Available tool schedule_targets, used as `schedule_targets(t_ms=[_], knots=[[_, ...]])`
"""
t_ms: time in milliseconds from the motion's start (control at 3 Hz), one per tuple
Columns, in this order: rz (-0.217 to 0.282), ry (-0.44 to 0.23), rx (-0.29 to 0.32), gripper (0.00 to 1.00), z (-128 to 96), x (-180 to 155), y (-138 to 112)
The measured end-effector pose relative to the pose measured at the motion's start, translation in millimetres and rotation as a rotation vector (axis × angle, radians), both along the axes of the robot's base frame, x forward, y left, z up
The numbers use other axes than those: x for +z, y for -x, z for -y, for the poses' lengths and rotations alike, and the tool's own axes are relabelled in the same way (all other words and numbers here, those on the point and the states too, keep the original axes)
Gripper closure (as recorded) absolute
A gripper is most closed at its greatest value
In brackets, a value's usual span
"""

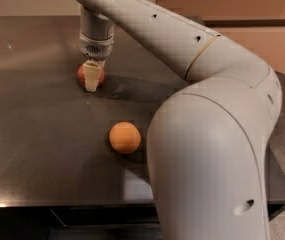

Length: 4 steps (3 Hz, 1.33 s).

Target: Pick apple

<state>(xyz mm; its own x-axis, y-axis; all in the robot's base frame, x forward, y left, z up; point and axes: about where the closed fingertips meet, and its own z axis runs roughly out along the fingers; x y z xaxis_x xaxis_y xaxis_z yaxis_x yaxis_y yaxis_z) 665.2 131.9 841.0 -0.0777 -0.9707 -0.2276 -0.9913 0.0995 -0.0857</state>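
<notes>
Gripper (92, 80) down at the far left part of the worktop (32, 134), its pale cream tip pointing straight down and reaching the dark surface, or nearly so. It stands directly in front of the apple (81, 74) and covers the middle of the fruit. Whether the jaws are spread round the apple or pressed onto it cannot be told from this side. Only one pale wedge shows, with red on both its flanks. The apple rests on the worktop, well back from the near edge.

Most of the apple is hidden. A red sliver shows left of the cream tip and a thinner one to its right; the stem and top cannot be made out. The arm (207, 134) sweeps from the upper left across to a bulky grey segment that fills the right half of the view. It hides the right part of the worktop and is cut off at the bottom border.

An orange (125, 137) lies nearer the front, well apart from the apple and just beside the big arm segment. Open dark surface lies between the two fruits and spreads leftward to the border of the view. The near edge of the worktop runs along the bottom, with a darker recess beneath it. The far edge meets a light wall (252, 1), and the right edge shows past the arm.
</notes>
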Motion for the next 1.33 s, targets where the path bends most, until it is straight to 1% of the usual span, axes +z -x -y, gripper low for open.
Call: schedule_targets(t_ms=[333, 667, 1000, 1333], knots=[[-0.024, -0.042, 0.008, 0.65, 1.4, 10.2, 0.9], [-0.04, -0.098, 0.037, 0.87, 8.9, 30.9, 10.5], [-0.05, -0.15, 0.094, 1.0, 24.0, 59.6, 27.4], [-0.042, -0.19, 0.163, 1.0, 36.5, 90.5, 47.5]])
